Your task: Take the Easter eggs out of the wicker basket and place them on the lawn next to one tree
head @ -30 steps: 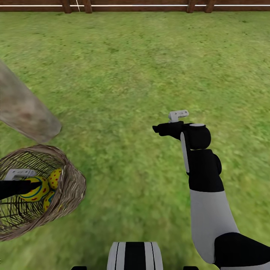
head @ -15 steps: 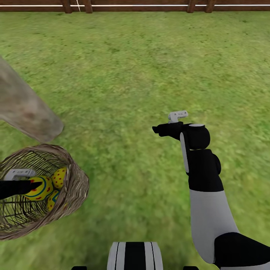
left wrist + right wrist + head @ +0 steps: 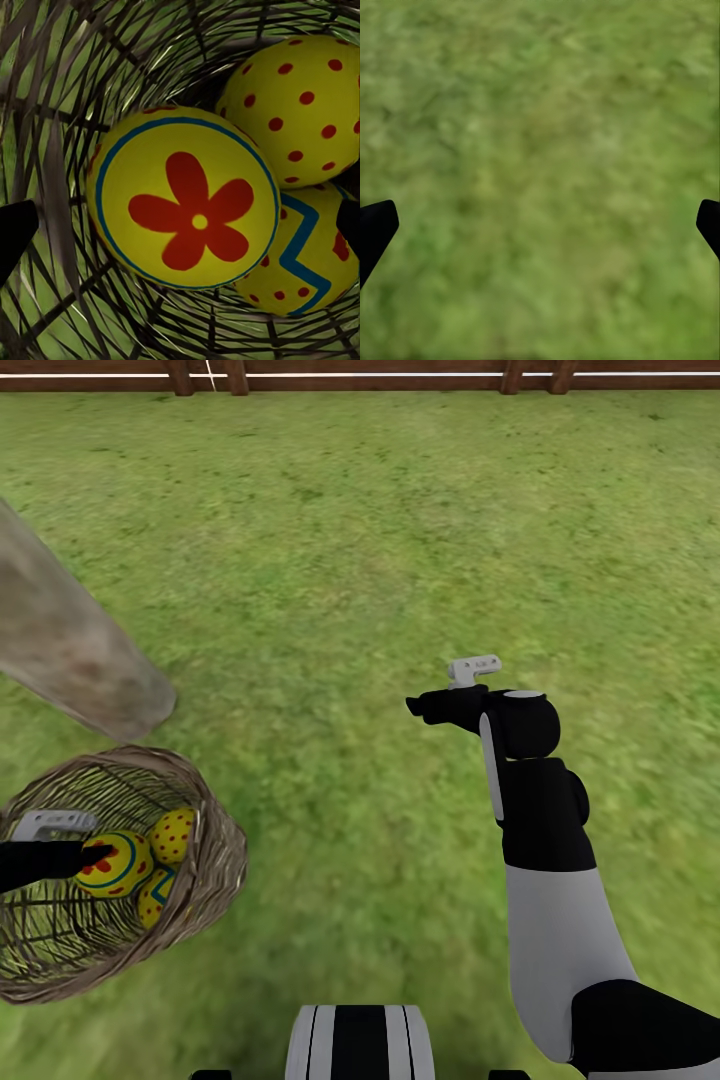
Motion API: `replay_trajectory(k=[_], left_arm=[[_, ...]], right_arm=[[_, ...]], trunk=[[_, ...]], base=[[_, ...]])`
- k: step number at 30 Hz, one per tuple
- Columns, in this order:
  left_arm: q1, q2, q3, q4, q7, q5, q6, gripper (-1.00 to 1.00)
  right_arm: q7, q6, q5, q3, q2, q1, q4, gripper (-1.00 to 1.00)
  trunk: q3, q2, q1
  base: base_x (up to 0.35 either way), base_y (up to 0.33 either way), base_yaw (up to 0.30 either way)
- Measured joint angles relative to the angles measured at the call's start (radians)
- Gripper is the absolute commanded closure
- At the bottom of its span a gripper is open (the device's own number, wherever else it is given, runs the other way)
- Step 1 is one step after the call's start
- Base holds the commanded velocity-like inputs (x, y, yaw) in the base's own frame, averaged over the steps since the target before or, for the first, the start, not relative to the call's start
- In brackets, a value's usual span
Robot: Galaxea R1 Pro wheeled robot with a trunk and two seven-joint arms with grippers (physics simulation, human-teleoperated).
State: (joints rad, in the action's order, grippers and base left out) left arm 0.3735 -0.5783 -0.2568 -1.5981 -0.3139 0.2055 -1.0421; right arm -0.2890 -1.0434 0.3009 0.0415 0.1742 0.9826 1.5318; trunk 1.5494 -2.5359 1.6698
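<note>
The wicker basket (image 3: 215, 860) stands on the lawn (image 3: 380, 560) at the lower left of the head view, just in front of the tree (image 3: 75, 640) with its thick grey-brown trunk. Three yellow Easter eggs lie inside: a flower egg (image 3: 118, 863) (image 3: 184, 214), a dotted egg (image 3: 172, 835) (image 3: 300, 112) and a zigzag egg (image 3: 155, 895) (image 3: 307, 262). My left gripper (image 3: 100, 852) (image 3: 180, 225) reaches into the basket (image 3: 60, 90), open, its tips either side of the flower egg and apart from it. My right gripper (image 3: 415, 705) (image 3: 542, 226) hangs open over bare grass.
A brown slatted fence (image 3: 400, 375) runs along the far edge of the grass. Wide open lawn lies between the basket and the fence. My base (image 3: 360, 1040) shows at the lower edge of the head view.
Basket, eggs and trunk sit slightly further right in the picture, so the camera seems to have shifted. Both arms hold the same places in the picture, and both grippers stay open.
</note>
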Motion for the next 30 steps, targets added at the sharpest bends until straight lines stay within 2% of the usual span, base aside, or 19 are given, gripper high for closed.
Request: replay_trajectory(k=[28, 30], left_arm=[[-0.003, 0.001, 0.0, 0.0, -0.002, 0.001, 0.0, -1.0], [-0.003, 0.0, 0.0, 0.0, -0.002, 0.001, 0.0, -1.0]], right_arm=[[0.0, 0.0, -0.001, 0.013, 0.0, 0.0, -0.005, -1.0], [0.0, 0.0, -0.001, 0.013, 0.0, 0.0, -0.005, -1.0]], trunk=[[0.0, 0.0, 0.0], [0.008, 0.0, 0.001]], base=[[0.016, 0.015, 0.0], [0.0, 0.0, 0.0]])
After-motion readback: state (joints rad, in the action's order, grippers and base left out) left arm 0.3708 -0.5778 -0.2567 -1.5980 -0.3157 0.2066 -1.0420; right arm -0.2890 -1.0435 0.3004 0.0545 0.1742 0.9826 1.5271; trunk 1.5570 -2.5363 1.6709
